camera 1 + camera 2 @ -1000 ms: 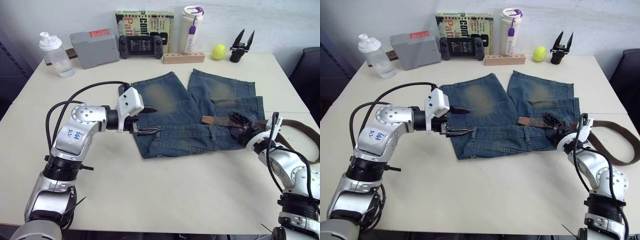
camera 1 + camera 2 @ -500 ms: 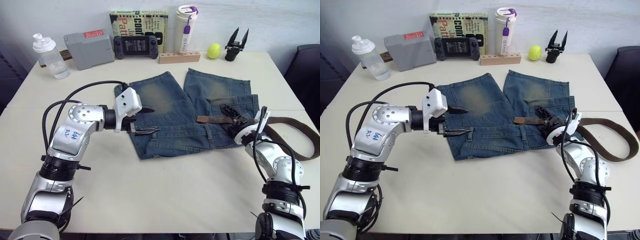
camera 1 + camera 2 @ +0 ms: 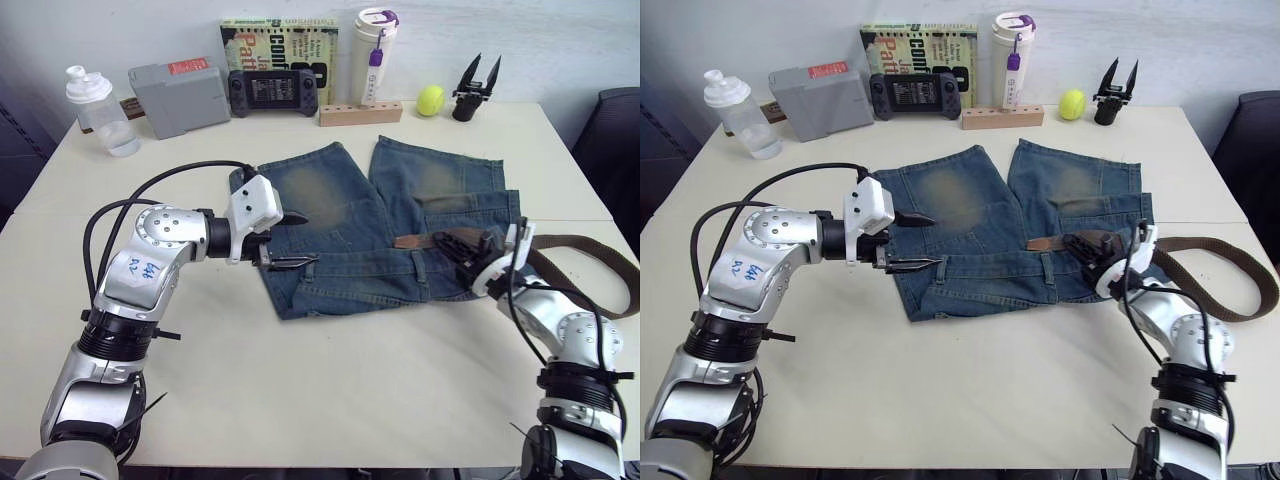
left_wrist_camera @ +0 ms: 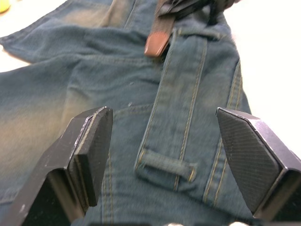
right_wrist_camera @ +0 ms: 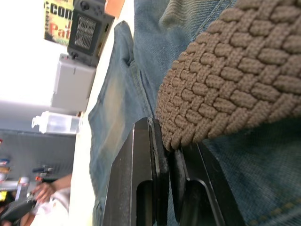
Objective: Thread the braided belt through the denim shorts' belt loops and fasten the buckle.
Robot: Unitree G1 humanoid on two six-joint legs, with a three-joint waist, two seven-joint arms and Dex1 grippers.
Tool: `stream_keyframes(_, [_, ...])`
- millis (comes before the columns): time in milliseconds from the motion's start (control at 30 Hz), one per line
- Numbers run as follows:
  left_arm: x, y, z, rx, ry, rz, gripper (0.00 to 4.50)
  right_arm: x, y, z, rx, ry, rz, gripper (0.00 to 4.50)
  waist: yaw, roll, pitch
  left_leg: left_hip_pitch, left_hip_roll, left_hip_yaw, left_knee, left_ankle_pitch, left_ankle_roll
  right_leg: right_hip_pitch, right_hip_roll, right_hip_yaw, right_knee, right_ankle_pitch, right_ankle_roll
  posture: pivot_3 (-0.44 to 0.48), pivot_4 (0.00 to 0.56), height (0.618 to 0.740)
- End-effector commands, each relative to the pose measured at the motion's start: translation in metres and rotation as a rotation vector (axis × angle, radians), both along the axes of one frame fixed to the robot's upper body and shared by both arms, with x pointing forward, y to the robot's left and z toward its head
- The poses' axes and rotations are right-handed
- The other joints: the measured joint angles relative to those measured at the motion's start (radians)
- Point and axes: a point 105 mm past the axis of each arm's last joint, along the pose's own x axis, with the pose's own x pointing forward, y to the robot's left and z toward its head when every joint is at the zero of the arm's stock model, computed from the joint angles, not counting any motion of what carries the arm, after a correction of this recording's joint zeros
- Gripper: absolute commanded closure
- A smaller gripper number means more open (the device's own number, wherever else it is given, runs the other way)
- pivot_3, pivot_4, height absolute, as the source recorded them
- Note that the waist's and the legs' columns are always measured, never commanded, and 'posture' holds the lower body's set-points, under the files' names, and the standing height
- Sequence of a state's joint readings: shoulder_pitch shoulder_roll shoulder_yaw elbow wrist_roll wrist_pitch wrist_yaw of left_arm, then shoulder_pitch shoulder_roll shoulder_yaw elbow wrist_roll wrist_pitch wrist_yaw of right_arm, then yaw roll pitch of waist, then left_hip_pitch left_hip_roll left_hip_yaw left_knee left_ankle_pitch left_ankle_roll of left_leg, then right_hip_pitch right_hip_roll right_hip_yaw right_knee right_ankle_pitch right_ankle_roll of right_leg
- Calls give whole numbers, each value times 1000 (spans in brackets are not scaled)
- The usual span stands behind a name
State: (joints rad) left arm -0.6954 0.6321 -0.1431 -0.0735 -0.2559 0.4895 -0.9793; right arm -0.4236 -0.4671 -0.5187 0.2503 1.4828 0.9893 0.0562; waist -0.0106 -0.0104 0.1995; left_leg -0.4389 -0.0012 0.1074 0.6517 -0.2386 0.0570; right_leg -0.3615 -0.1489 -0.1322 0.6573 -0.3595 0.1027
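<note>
Denim shorts [image 3: 385, 225] lie flat on the table [image 3: 330, 390] in the eye views, waistband toward the robot, with the braided belt [image 3: 585, 262] running along it from the right; the right gripper [image 3: 478, 256] is clenched on the strap behind its tan tip [image 3: 408, 241]. Left wrist view: the left gripper [image 4: 164, 155], fingers spread and empty, straddles a belt loop [image 4: 165, 165] toward which the tip points. Right wrist view: weave pinched between both fingers [image 5: 141, 169].

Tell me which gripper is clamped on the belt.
The right gripper, over the shorts' waistband: its fingers pinch the braided belt. The left gripper is open above the denim, holding nothing.
</note>
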Motion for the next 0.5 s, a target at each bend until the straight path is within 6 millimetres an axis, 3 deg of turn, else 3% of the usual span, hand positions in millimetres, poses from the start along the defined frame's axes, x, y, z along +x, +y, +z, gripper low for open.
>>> stream_keyframes(33, [-1,-2,10,8,-48,-19,667,-13,-19,19,29,-90,16,4444,8,0,0,0,0,0,0,0,0,0,0,0,0,0,0,0,150,694])
stream_keyframes(233, [-10,-14,26,-64,-29,-59,667,-26,-47,8,73,-119,-27,4444,13,0,0,0,0,0,0,0,1,1,-1,-1,-1,0,0,0,150,694])
stream_keyframes(500, [-11,-13,23,-24,-36,-53,667,-42,-40,-9,24,-158,43,4444,10,0,0,0,0,0,-1,1,1,1,0,-1,-1,0,0,0,150,694])
